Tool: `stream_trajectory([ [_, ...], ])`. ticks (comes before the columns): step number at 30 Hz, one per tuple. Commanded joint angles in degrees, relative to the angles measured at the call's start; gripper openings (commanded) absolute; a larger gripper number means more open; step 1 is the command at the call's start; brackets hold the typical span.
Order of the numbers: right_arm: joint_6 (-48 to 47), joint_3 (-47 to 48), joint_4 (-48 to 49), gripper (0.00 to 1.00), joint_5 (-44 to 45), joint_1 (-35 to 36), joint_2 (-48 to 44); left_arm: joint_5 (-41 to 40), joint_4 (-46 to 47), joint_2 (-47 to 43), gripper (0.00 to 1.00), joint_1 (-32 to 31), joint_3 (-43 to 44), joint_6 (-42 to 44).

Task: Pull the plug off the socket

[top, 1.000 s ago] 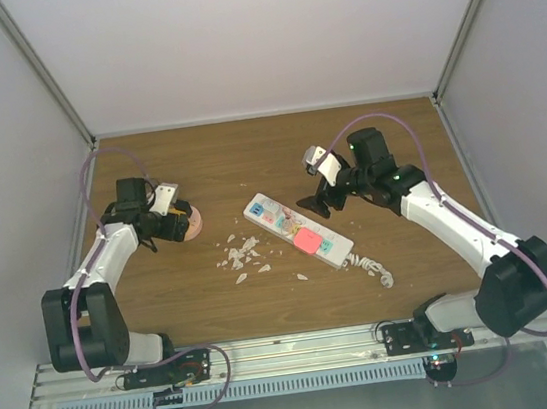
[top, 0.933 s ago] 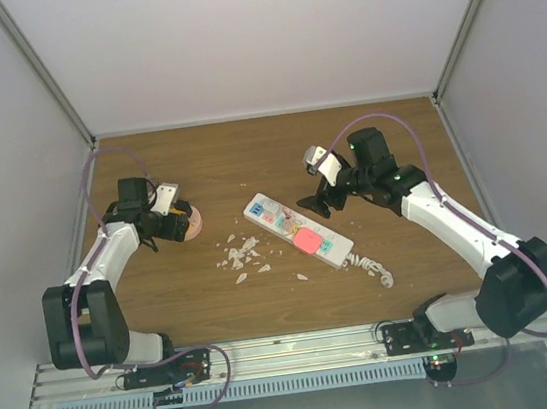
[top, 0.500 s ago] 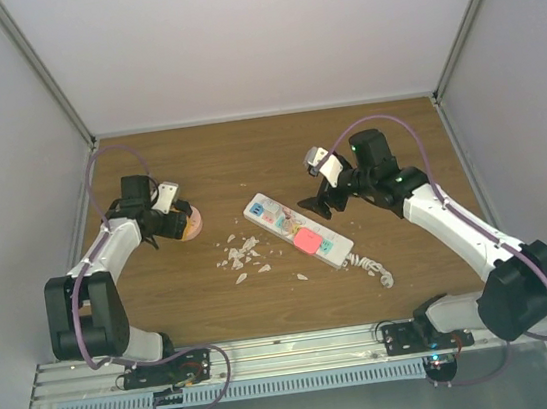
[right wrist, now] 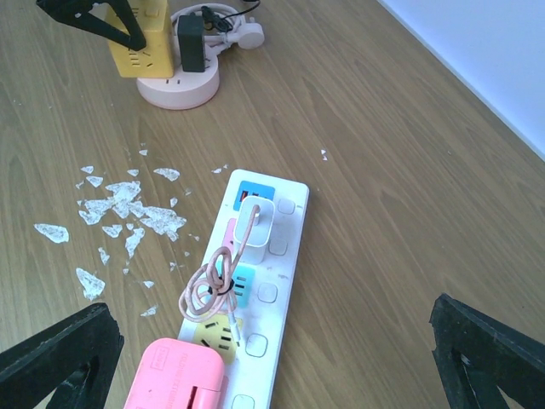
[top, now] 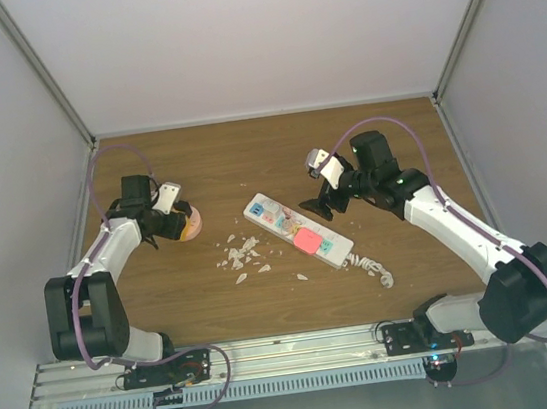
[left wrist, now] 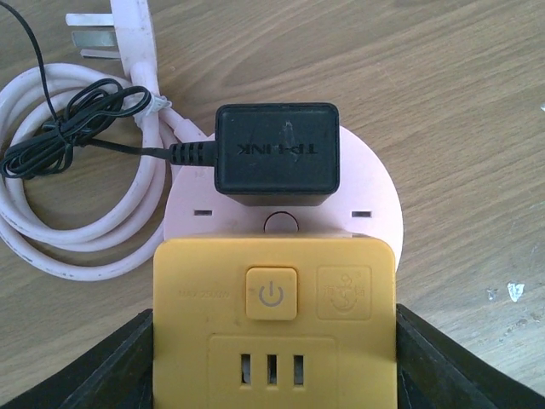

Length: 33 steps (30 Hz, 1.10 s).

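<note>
Since a second ago, only small shifts: left arm drawn a little away from its wall, with the left gripper (top: 177,220) turned so that yellow shows beside the pink; right arm eased slightly to its own right.

Nearest in the left wrist view, black fingers (left wrist: 119,366) set flush against both sides of the yellow plug (left wrist: 272,294), so pinching it as far as can be told. Stands upright in the pink socket (left wrist: 370,200), a round one lying on the table (left wrist: 460,85) well left of the middle. Just beside the plug, in the same socket, a black adapter (left wrist: 277,153). Farther still, a coiled white cable (left wrist: 51,243) and a thin black cord bunched over it.

Step in hand, by the look of it: drawing the yellow plug free. Pull straight up along the pins, never sideways, and keep the pinch low and square. Expect the light socket to rise with the plug, with nothing holding it down. Consider bringing over the right gripper (right wrist: 272,341), spread wide and empty above the power strip (right wrist: 268,256), to press on the pink rim. Steer clear of the black adapter.

Open wood between socket and strip, apart from scattered white chips (right wrist: 128,213). Less room toward the side wall (top: 20,197); plenty overhead.
</note>
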Motion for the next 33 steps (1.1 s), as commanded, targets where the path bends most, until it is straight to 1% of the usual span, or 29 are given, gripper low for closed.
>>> stream_trajectory([
  [1,-1.05,-0.57,0.24,1.0,0.04,0.6,-1.33,3.13,-1.71,-1.01,0.64,-0.29,1.37,3.77],
  [13,-1.97,-1.11,-0.04,1.0,-0.54,0.62,-1.38,13.73,-9.87,-8.32,0.61,-0.23,-2.34,17.97],
  [19,-2.91,-1.62,-0.14,1.0,-1.33,0.59,-1.59,17.01,-12.81,-13.91,0.59,-0.28,-7.13,26.05],
  [24,-3.99,-2.44,-0.1,1.0,-2.17,0.58,-1.9,20.49,-15.81,-18.28,0.59,-3.72,-10.44,33.28],
  [28,-4.28,-2.44,-0.73,1.0,-2.82,0.6,-1.97,21.91,-16.95,-19.81,0.59,-7.03,-11.79,35.45],
  [33,-4.8,-2.91,-1.24,1.0,-3.0,0.58,-2.95,21.65,-18.82,-19.05,0.59,-12.0,-12.85,37.34],
])
